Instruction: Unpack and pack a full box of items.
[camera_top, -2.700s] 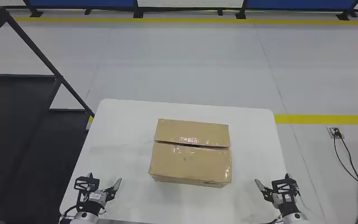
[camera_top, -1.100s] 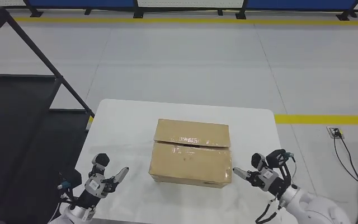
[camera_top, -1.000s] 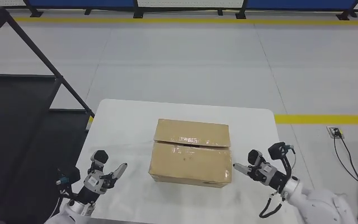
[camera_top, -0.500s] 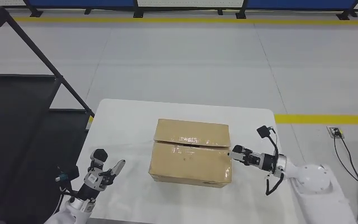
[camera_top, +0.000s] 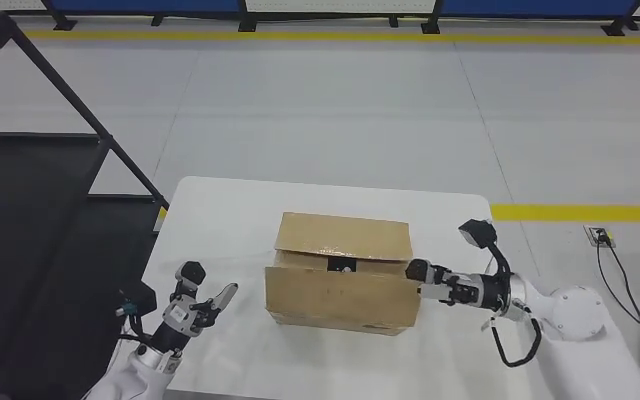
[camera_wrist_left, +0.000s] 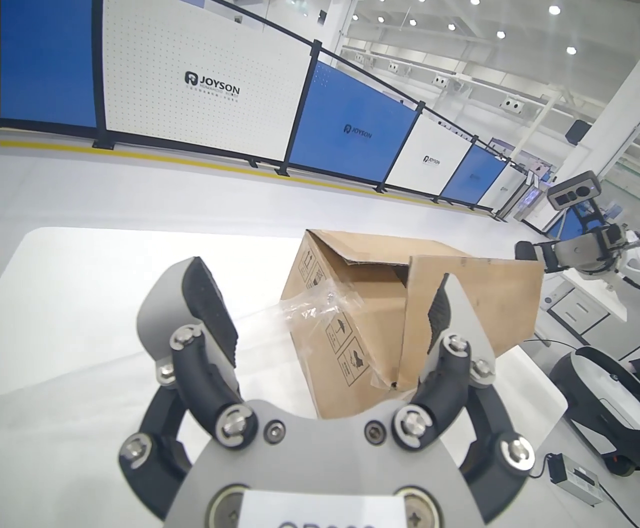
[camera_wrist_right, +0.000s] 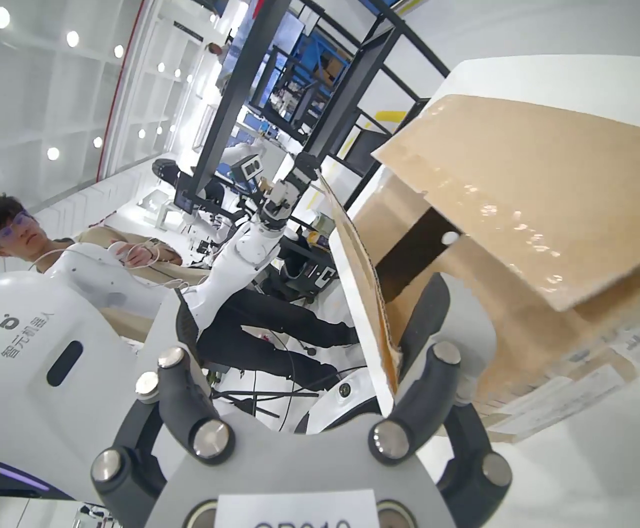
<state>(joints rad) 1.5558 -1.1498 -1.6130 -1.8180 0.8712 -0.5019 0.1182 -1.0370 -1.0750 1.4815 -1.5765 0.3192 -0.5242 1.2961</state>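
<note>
Box (camera_top: 345, 237) sits mid-frame on tabletop (camera_top: 230, 215), near flap (camera_top: 330, 292) lifted. Right pincer (camera_top: 412, 270) spread, flap's right-end edge between its fingers. We judge it should clamp squarely, then swing the flap outward slowly. Left pincer (camera_top: 208, 285), lower left, spread, well apart from box.

Brown cardboard box (camera_top: 342, 272), flaps partly lifted

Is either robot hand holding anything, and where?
Nothing is clamped. The open right gripper straddles the raised flap of the cardboard box at its end; the left gripper is empty.
</note>
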